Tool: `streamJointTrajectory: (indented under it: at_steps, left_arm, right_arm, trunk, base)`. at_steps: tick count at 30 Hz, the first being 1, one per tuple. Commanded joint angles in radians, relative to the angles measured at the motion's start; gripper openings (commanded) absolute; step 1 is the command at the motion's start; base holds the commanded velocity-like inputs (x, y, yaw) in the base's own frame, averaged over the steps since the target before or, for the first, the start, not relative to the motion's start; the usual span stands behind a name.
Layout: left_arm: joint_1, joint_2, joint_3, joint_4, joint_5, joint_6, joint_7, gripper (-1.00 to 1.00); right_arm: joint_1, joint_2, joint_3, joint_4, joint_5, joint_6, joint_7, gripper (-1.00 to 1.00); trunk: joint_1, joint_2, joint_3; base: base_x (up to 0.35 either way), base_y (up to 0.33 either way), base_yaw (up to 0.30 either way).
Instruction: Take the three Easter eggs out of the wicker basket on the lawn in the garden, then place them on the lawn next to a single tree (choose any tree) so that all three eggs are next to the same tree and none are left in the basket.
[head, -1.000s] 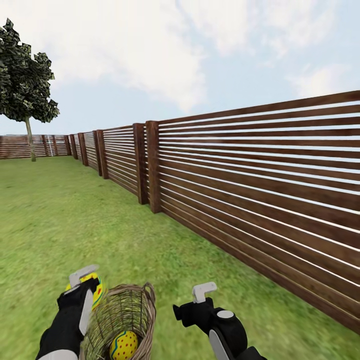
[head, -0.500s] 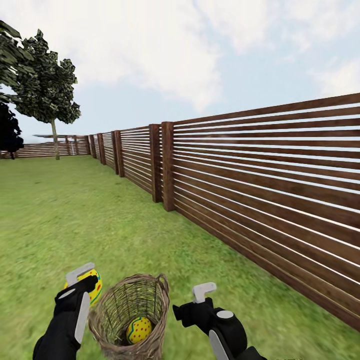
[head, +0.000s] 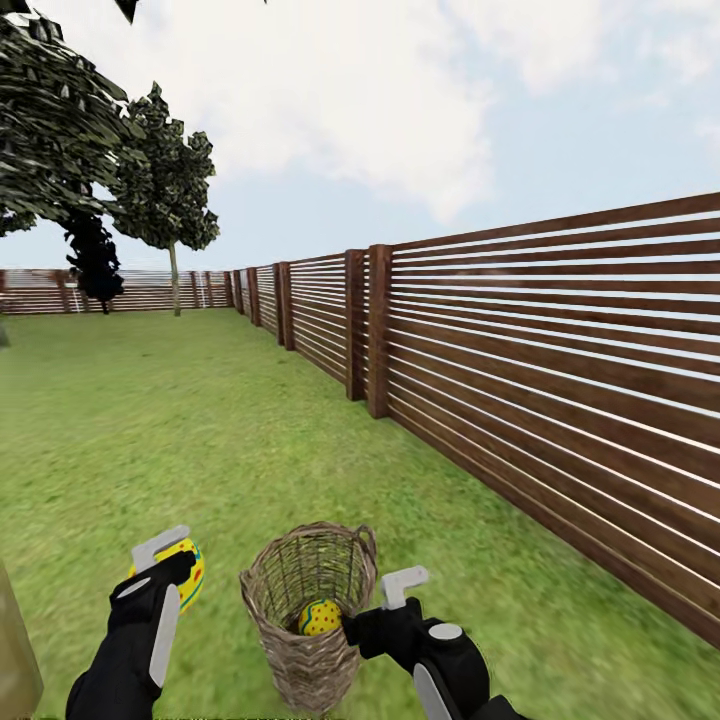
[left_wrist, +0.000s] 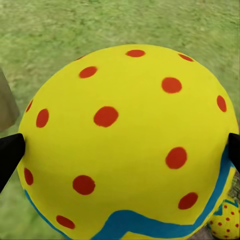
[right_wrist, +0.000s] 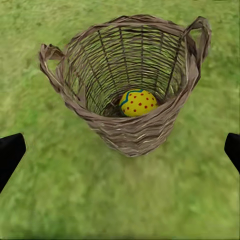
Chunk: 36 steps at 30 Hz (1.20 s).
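View has swung left since a second ago: more trees now show. Left gripper stays clamped on one egg. Right gripper is spread, empty, beside the basket, which holds another egg. Transport appears underway.

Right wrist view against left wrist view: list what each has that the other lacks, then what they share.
Right wrist only: the whole wicker basket standing on the grass, seen between the open right gripper. Left wrist only: a dotted egg clamped in the left gripper. Shared: the lawn and the Easter egg in the basket.
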<state>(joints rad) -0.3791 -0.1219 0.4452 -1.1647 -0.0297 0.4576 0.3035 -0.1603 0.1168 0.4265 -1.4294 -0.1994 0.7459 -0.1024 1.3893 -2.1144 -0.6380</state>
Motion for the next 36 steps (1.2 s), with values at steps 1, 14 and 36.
streamJointTrajectory:
  at_steps: [1, 14, 36]
  left_arm:
    - [-0.001, -0.001, 0.001, -0.001, -0.005, 0.006, 0.001, -1.00]
    - [-0.001, -0.001, -0.026, 0.002, -0.009, 0.004, 0.003, -1.00]
    - [-0.001, 0.001, -0.028, 0.009, -0.009, 0.008, 0.002, -1.00]
  right_arm:
    - [-0.001, 0.002, 0.013, -0.001, -0.010, 0.004, -0.012, 1.00]
    - [-0.001, 0.001, 0.046, -0.002, -0.009, 0.003, -0.013, 1.00]
    - [-0.001, 0.000, 0.046, -0.002, -0.008, 0.004, -0.011, 1.00]
  trunk:
    - [0.000, -0.001, -0.001]
    - [0.000, -0.001, -0.001]
    - [0.000, -0.001, -0.003]
  base:
    - [-0.013, 0.000, 0.096]
    - [-0.137, -0.058, 0.075]
    - [-0.159, -0.077, 0.116]
